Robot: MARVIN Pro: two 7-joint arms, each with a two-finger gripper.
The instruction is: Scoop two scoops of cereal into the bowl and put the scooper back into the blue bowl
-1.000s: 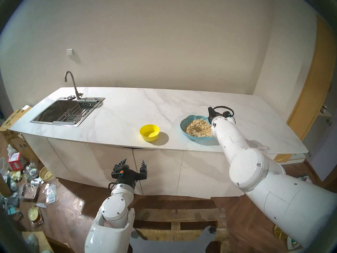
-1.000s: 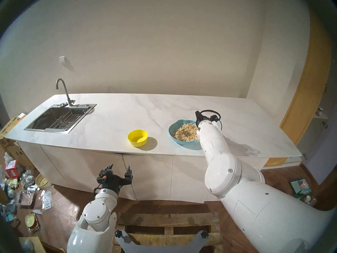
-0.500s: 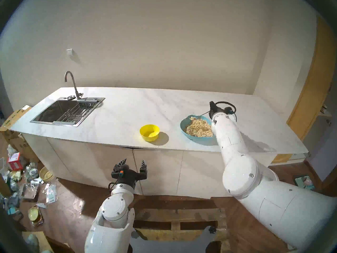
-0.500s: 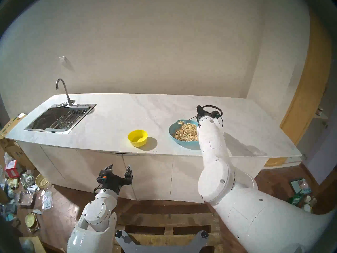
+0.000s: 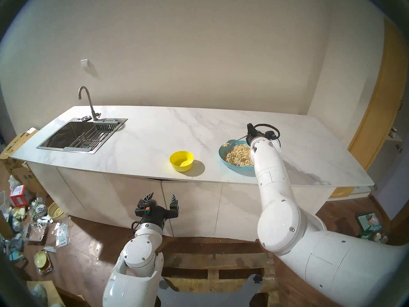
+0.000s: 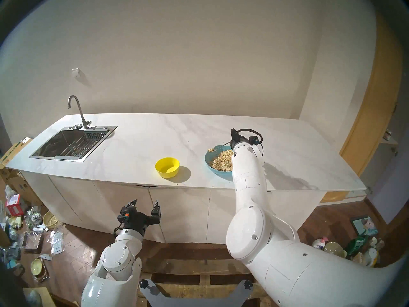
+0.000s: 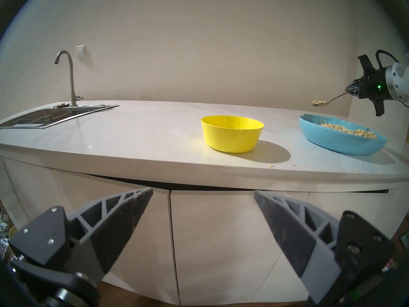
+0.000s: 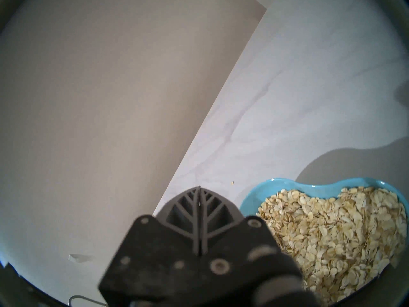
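The right gripper (image 7: pixel 352 90) clenches the scooper (image 7: pixel 327 101), loaded with cereal (image 7: pixel 318 101) above the blue bowl (image 7: pixel 327 140) — the yellow bowl (image 5: pixel 181 160) looks empty (both scoops pending); the left gripper (image 5: pixel 161 200) idles open.

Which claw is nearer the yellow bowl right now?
Hard to call. The left claw hangs open below the counter edge, in front of the yellow bowl. The right claw holds the spoon above the blue bowl.
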